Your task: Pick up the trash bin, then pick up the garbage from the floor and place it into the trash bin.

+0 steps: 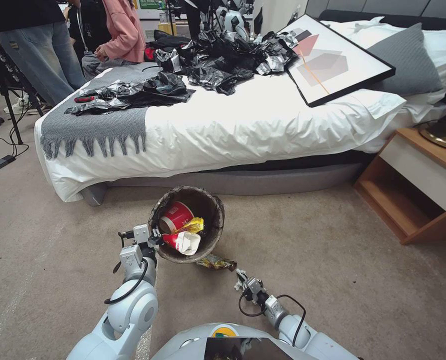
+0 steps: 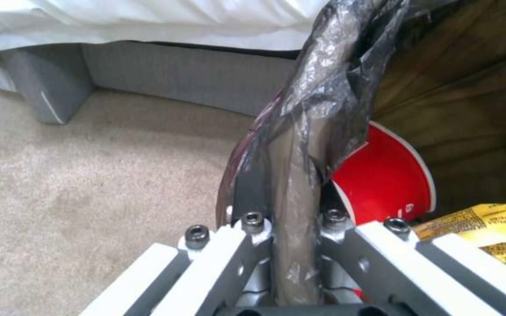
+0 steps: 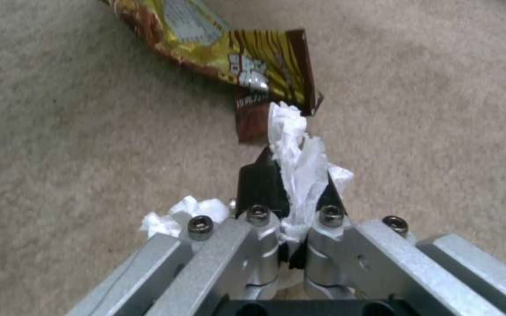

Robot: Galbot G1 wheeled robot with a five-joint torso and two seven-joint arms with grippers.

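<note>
The trash bin (image 1: pixel 210 235), with a dark liner over its rim, tilts toward me above the carpet. My left gripper (image 1: pixel 154 240) is shut on its near-left rim (image 2: pixel 300 131). Inside lie a red paper cup (image 1: pixel 175 217) (image 2: pixel 388 175), a second red-and-white cup (image 1: pixel 183 242) and a yellow wrapper (image 1: pixel 194 226) (image 2: pixel 487 228). My right gripper (image 1: pixel 241 281) (image 3: pixel 293 173) is shut on a white tissue (image 3: pixel 300 149), just above the carpet. A gold foil snack wrapper (image 1: pixel 217 262) (image 3: pixel 229 52) lies on the floor between the tissue and the bin.
A bed (image 1: pixel 223 130) stands close behind the bin, with shiny black-and-silver bags (image 1: pixel 223 60) and a framed picture (image 1: pixel 333 60) on it. A wooden nightstand (image 1: pixel 413 185) is at the right. People and a tripod stand at the far left. Open carpet lies on both sides.
</note>
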